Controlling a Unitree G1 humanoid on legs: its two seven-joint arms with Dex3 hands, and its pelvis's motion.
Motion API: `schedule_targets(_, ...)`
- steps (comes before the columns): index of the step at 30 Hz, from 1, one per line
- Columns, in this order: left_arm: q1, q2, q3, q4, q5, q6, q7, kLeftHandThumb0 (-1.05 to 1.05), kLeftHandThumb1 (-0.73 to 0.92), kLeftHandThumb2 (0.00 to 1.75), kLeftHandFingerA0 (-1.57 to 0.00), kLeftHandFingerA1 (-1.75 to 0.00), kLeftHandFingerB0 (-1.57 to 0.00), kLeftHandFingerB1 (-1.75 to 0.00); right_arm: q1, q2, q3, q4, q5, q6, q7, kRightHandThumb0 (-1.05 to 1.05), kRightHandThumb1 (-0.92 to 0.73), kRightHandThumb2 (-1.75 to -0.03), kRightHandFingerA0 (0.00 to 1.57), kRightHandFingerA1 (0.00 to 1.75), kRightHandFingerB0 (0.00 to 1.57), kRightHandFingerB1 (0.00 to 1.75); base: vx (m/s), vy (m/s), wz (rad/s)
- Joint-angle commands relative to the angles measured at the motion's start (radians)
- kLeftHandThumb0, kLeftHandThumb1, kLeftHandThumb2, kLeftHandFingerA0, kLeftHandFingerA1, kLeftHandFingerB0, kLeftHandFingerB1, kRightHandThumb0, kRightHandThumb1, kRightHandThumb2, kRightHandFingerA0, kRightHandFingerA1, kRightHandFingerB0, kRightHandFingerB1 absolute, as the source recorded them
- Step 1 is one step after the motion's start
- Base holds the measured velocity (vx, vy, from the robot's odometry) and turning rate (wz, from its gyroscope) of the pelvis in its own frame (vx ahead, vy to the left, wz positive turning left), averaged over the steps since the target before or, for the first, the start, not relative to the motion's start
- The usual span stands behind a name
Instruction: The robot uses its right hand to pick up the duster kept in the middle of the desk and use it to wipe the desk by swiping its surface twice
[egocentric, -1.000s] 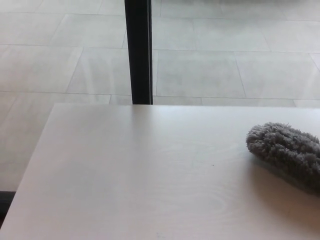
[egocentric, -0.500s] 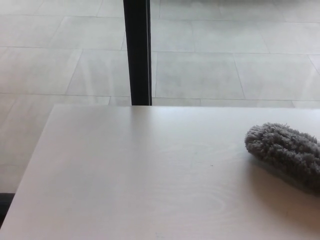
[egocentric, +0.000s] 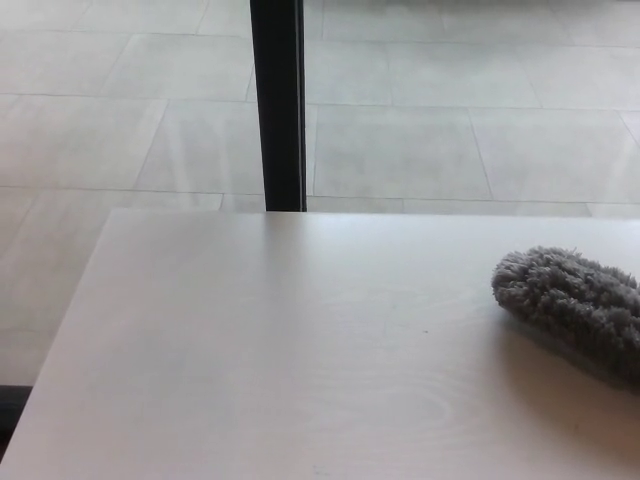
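A fluffy grey duster (egocentric: 572, 304) lies on the pale wooden desk (egocentric: 280, 350) at the right side of the head view, its far end cut off by the picture's right edge. It rests flat on the surface with its rounded tip pointing left. Neither of my hands shows in the picture, and nothing touches the duster.
A black vertical post (egocentric: 279, 100) stands just behind the desk's far edge, left of centre. Beyond it lies a pale tiled floor (egocentric: 450, 120). The desk's left edge runs diagonally down to the lower left corner.
Only the camera has shifted very slightly; the duster stays where it was on the desk.
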Motion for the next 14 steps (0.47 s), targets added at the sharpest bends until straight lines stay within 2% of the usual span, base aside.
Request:
schedule_targets(1, 0.016, 0.018, 0.006, -0.004, -0.009, 0.017, 0.015, -0.44, 0.71, 0.61, -0.67, -0.65, -0.57, -0.48, 0.02, 0.003, 0.043, 0.002, 0.087, -0.04, 0.063, -0.84, -0.76, -0.63, 0.47, 0.78, 0.01, 0.46, 0.0, 0.0, 0.0)
schedule_targets(2, 0.016, 0.017, 0.007, -0.004, -0.01, 0.018, 0.017, -0.44, 0.71, 0.61, -0.67, -0.65, -0.57, -0.48, 0.022, 0.004, 0.049, -0.001, 0.092, -0.044, 0.065, -0.84, -0.76, -0.63, 0.47, 0.78, 0.01, 0.46, 0.0, 0.0, 0.0)
schedule_targets(3, 0.013, 0.015, 0.011, -0.001, -0.013, 0.017, 0.017, -0.44, 0.71, 0.61, -0.68, -0.7, -0.59, -0.49, 0.023, -0.003, 0.065, 0.008, 0.095, -0.051, 0.067, -0.85, -0.59, -1.0, 0.5, 0.77, 0.03, 0.43, 0.0, 0.0, 0.0)
schedule_targets(4, 0.01, 0.016, 0.013, 0.003, -0.015, 0.023, 0.016, -0.44, 0.7, 0.61, -0.7, -0.7, -0.57, -0.48, 0.026, -0.005, 0.077, 0.009, 0.091, -0.052, 0.062, -0.88, -0.6, -1.01, 0.53, 0.78, 0.03, 0.42, 0.0, 0.0, 0.0)
schedule_targets(5, 0.001, 0.01, 0.018, 0.001, -0.02, 0.023, 0.016, -0.43, 0.7, 0.61, -0.69, -0.67, -0.56, -0.49, 0.019, -0.013, 0.086, 0.012, 0.093, -0.051, 0.06, -0.85, -0.77, -0.64, 0.5, 0.76, 0.0, 0.45, 0.0, 0.0, 0.0)
schedule_targets(6, -0.02, 0.0, 0.016, -0.002, -0.02, 0.021, 0.021, -0.43, 0.7, 0.61, -0.71, -0.7, -0.58, -0.51, 0.005, -0.027, 0.094, 0.016, 0.099, -0.045, 0.053, -0.86, -0.61, -1.03, 0.53, 0.77, 0.0, 0.36, 0.0, 0.0, 0.0)
schedule_targets(7, -0.033, -0.002, 0.015, -0.002, -0.019, 0.02, 0.017, -0.45, 0.7, 0.6, -0.7, -0.73, -0.59, -0.51, 0.005, -0.027, 0.094, 0.013, 0.114, -0.046, 0.06, -0.87, -0.59, -1.02, 0.44, 0.73, 0.0, 0.34, 0.0, 0.0, 0.0)
schedule_targets(8, -0.038, 0.0, -0.002, -0.001, -0.002, 0.013, 0.015, -0.45, 0.71, 0.6, -0.69, -0.64, -0.59, -0.5, 0.009, -0.03, 0.097, 0.018, 0.122, -0.046, 0.06, -0.88, -0.6, -1.02, 0.43, 0.72, 0.0, 0.37, 0.0, 0.0, 0.0)
schedule_targets(9, -0.04, 0.0, -0.004, 0.0, 0.0, 0.012, 0.015, -0.45, 0.71, 0.6, -0.69, -0.64, -0.59, -0.5, 0.008, -0.031, 0.1, 0.019, 0.127, -0.046, 0.059, -0.88, -0.6, -1.02, 0.43, 0.72, 0.0, 0.37, 0.0, 0.0, 0.0)
schedule_targets(10, -0.044, 0.001, -0.001, 0.0, -0.006, 0.013, 0.012, -0.44, 0.7, 0.61, -0.68, -0.61, -0.6, -0.5, 0.005, -0.032, 0.116, 0.021, 0.118, -0.049, 0.05, -0.95, -0.66, -1.02, 0.52, 0.75, 0.05, 0.37, 0.0, 0.0, 0.0)
schedule_targets(11, -0.048, 0.002, 0.004, -0.001, -0.012, 0.011, 0.011, -0.44, 0.7, 0.61, -0.7, -0.65, -0.61, -0.52, -0.002, -0.033, 0.14, 0.025, 0.105, -0.054, 0.041, -0.86, -0.77, -0.63, 0.55, 0.76, 0.01, 0.44, 0.0, 0.0, 0.0)
schedule_targets(14, -0.045, 0.0, 0.015, -0.003, -0.024, 0.004, 0.014, -0.43, 0.69, 0.6, -0.69, -0.65, -0.61, -0.53, -0.008, -0.036, 0.153, 0.036, 0.116, -0.058, 0.044, -0.86, -0.76, -0.63, 0.54, 0.74, 0.01, 0.43, 0.0, 0.0, 0.0)
